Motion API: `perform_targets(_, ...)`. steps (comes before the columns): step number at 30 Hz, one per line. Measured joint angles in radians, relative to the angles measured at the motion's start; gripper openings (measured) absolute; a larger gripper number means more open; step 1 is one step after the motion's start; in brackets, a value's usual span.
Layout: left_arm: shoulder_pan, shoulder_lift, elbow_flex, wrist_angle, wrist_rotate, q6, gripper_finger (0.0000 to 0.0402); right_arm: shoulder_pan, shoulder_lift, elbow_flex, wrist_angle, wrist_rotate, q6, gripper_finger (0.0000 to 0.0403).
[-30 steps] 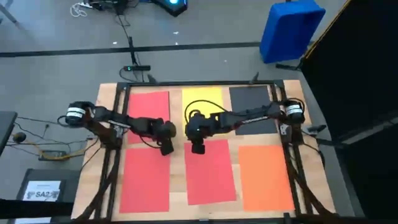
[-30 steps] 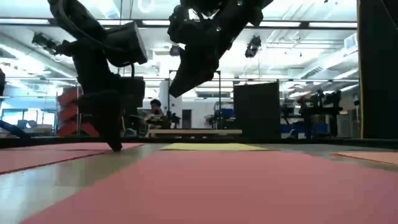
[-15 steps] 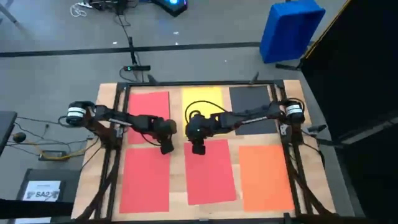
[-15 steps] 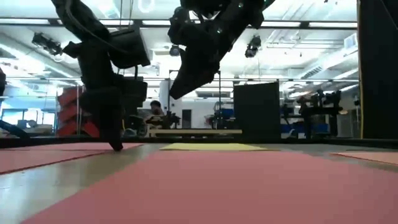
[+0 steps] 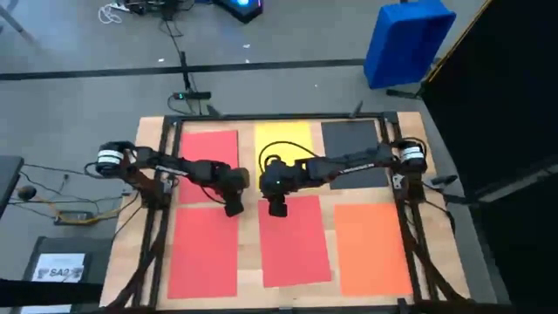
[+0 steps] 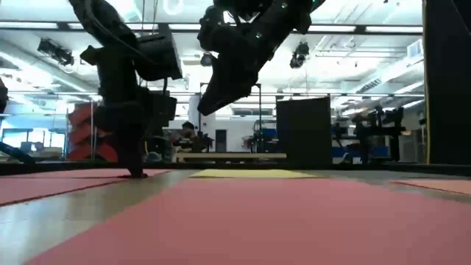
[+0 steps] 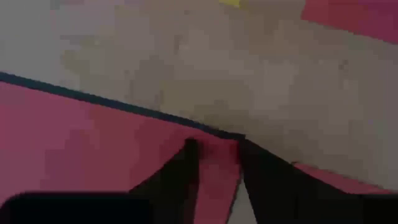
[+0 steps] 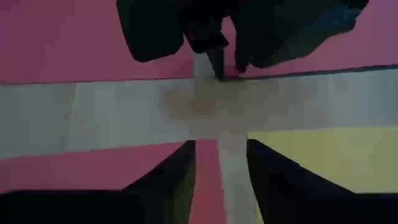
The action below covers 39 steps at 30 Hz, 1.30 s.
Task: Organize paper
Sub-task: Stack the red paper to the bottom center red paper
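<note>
Six sheets of the paper are sitting flat on the table (image 5: 248,253) in two rows: red (image 5: 205,148), yellow (image 5: 283,135) and dark grey (image 5: 349,138) along the far side, red (image 5: 202,253), red (image 5: 296,249) and orange (image 5: 370,249) along the near side.

The left gripper (image 5: 234,209) is pressing its tips down at the inner near corner of the far red sheet. Its jaws are standing only partly apart, with that corner showing between them. There's a visible gap, so I'm not counting it as a grip yet.

The right gripper (image 5: 278,209) is hovering just above the far edge of the middle near red sheet, jaws about a quarter open and holding nothing.

Stuff I'm worrying about from here:
- The sheet is lying dead flat, so the fingers are probably going to scrape over the corner instead of getting under it, and the close ends up catching nothing
- If the tips are pushing down while closing, the corner could be buckling or creasing
- Dragging with a weak pinch might shove it onto the near red sheet just beside it
- The two grippers are sitting close together, so a sideways move risks a bump
</note>
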Motion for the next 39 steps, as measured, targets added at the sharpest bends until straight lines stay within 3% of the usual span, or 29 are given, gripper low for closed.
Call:
perform_targets(22,0.0,-0.044,0.002,-0.031,0.058,0.0,0.0087,0.0,0.0,0.001,0.026,0.0,-0.006,0.0117)
perform_targets(30,0.015,-0.072,0.001,-0.243,0.025,0.062,0.0089,0.0,0.0,0.001,0.027,0.0,-0.001,0.0117)
perform_targets(35,0.05,-0.161,-0.031,-0.241,0.031,0.096,0.0111,0.0,0.0,0.001,0.027,0.0,-0.001,0.0117)
perform_targets(39,0.075,-0.203,-0.077,-0.243,0.062,0.098,0.0154,0.002,0.0,0.001,0.026,0.0,-0.001,0.0117)
